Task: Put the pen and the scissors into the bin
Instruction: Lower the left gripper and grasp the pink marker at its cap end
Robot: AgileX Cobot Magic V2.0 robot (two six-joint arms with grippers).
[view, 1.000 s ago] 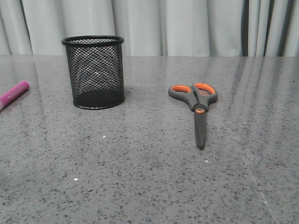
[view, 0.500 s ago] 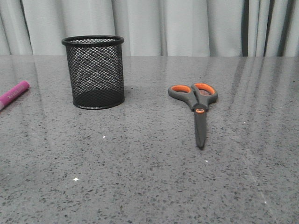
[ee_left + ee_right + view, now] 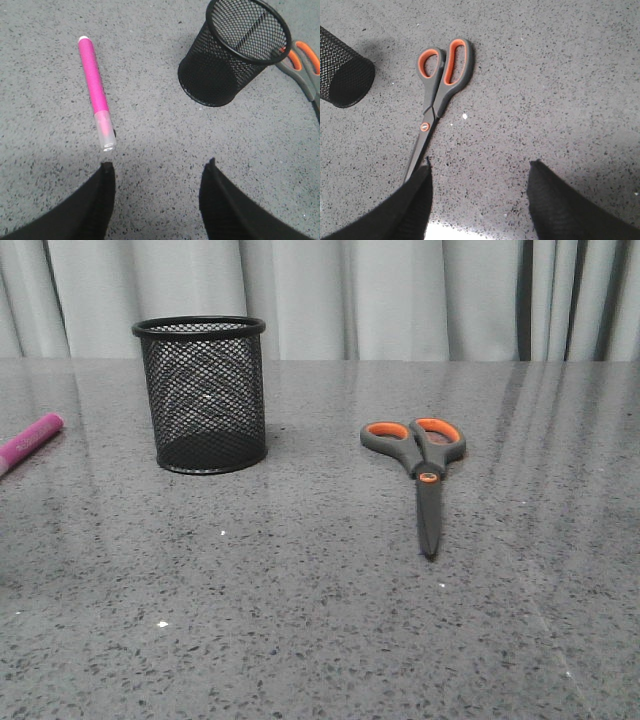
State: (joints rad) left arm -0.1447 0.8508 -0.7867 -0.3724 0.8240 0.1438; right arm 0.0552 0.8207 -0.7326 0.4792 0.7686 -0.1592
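The black mesh bin (image 3: 203, 395) stands upright on the grey table, left of centre; it also shows in the left wrist view (image 3: 232, 52) and partly in the right wrist view (image 3: 342, 72). The pink pen (image 3: 30, 441) lies flat at the far left edge, and in the left wrist view (image 3: 95, 91) it lies just beyond the left finger. The scissors (image 3: 423, 468) lie shut, right of the bin, handles away from me; they also show in the right wrist view (image 3: 440, 92). My left gripper (image 3: 158, 167) is open and empty. My right gripper (image 3: 480, 167) is open and empty, its left finger over the blade tips.
Grey curtains (image 3: 400, 295) hang behind the speckled table (image 3: 300, 620). Neither arm shows in the front view. The scissors' handles (image 3: 302, 62) peek out behind the bin in the left wrist view.
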